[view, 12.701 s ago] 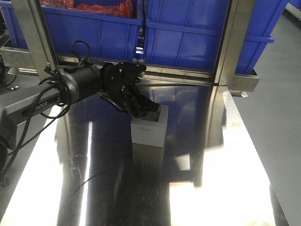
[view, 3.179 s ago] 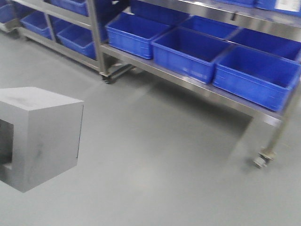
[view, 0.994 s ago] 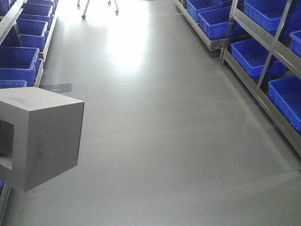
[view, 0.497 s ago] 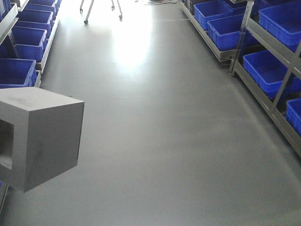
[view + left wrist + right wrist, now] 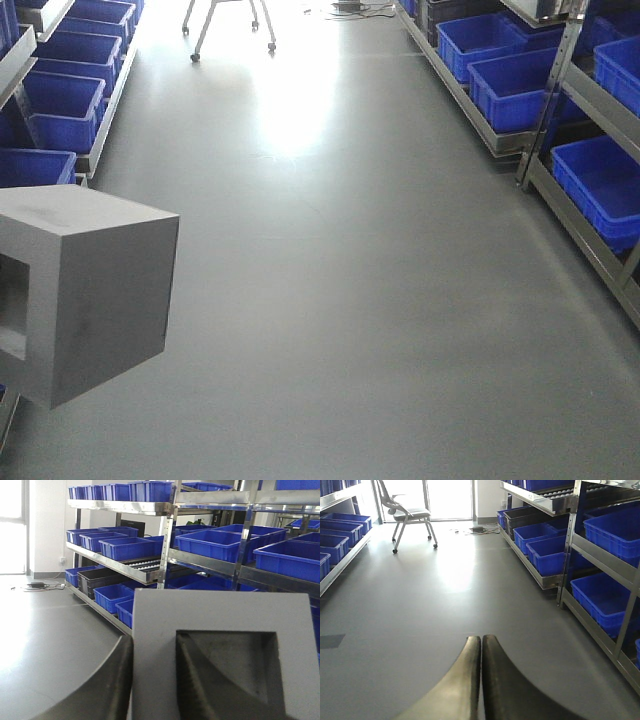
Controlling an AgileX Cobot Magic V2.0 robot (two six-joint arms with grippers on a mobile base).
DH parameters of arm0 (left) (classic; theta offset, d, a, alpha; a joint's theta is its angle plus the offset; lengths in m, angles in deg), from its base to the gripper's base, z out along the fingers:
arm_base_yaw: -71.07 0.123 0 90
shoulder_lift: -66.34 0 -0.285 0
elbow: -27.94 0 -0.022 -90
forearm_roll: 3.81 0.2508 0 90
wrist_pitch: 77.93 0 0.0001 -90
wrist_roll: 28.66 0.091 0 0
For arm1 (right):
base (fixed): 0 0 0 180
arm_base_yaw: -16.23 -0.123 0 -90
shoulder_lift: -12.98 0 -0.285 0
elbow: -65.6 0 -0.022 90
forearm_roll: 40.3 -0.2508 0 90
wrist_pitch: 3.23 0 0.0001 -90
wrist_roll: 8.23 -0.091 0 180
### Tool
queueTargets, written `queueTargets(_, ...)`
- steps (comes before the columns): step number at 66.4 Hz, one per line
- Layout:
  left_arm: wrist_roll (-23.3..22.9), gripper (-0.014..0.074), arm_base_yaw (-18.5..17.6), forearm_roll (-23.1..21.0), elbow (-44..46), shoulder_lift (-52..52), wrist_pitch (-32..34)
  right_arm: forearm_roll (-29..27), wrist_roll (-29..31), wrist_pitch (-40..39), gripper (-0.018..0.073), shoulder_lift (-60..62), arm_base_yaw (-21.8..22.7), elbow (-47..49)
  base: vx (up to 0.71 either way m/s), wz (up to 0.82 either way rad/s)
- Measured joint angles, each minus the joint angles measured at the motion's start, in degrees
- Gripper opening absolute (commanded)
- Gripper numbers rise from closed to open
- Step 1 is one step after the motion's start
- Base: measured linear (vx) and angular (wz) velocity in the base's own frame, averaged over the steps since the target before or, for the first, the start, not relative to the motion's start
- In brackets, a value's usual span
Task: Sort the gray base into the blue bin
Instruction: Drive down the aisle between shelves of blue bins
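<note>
The gray base [image 5: 85, 290] hangs in the air at the left edge of the front view, its square recess facing left. In the left wrist view the gray base [image 5: 220, 615] fills the lower right. My left gripper [image 5: 155, 680] is shut on one wall of the base, with one finger [image 5: 107, 685] outside and the other inside the recess. My right gripper [image 5: 481, 645] is shut and empty, pointing down the aisle. Blue bins [image 5: 595, 185] sit on the rack at right, and more blue bins [image 5: 55, 95] on the left rack.
A gray floor aisle [image 5: 330, 260] runs ahead between metal racks [image 5: 545, 120] of blue crates. A wheeled office chair [image 5: 407, 512] stands at the far end. A dark crate [image 5: 97, 577] sits on the lowest shelf in the left wrist view.
The base stays fixed in the view while the scene slides: the racks and chair have shifted right and nearer, so the robot has turned and rolled along the aisle.
</note>
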Motion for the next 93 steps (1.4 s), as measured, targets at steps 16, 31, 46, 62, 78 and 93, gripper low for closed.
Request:
queueTargets(16, 0.0, -0.0006, 0.0, 0.0, 0.0, 0.0, 0.0, 0.0, 0.0, 0.0, -0.0005, 0.0, 0.0, 0.0, 0.40, 0.00)
queueTargets(31, 0.0, -0.0006, 0.0, 0.0, 0.0, 0.0, 0.0, 0.0, 0.0, 0.0, -0.0005, 0.0, 0.0, 0.0, 0.40, -0.01)
queueTargets(46, 0.0, -0.0006, 0.0, 0.0, 0.0, 0.0, 0.0, 0.0, 0.0, 0.0, -0.0005, 0.0, 0.0, 0.0, 0.40, 0.00)
queueTargets(62, 0.0, -0.0006, 0.0, 0.0, 0.0, 0.0, 0.0, 0.0, 0.0, 0.0, -0.0005, 0.0, 0.0, 0.0, 0.40, 0.00)
queueTargets(78, 0.0, -0.0006, 0.0, 0.0, 0.0, 0.0, 0.0, 0.0, 0.0, 0.0, -0.0005, 0.0, 0.0, 0.0, 0.38, 0.01)
queueTargets(93, 0.0, -0.0006, 0.0, 0.0, 0.0, 0.0, 0.0, 0.0, 0.0, 0.0, -0.0005, 0.0, 0.0, 0.0, 0.35, 0.03)
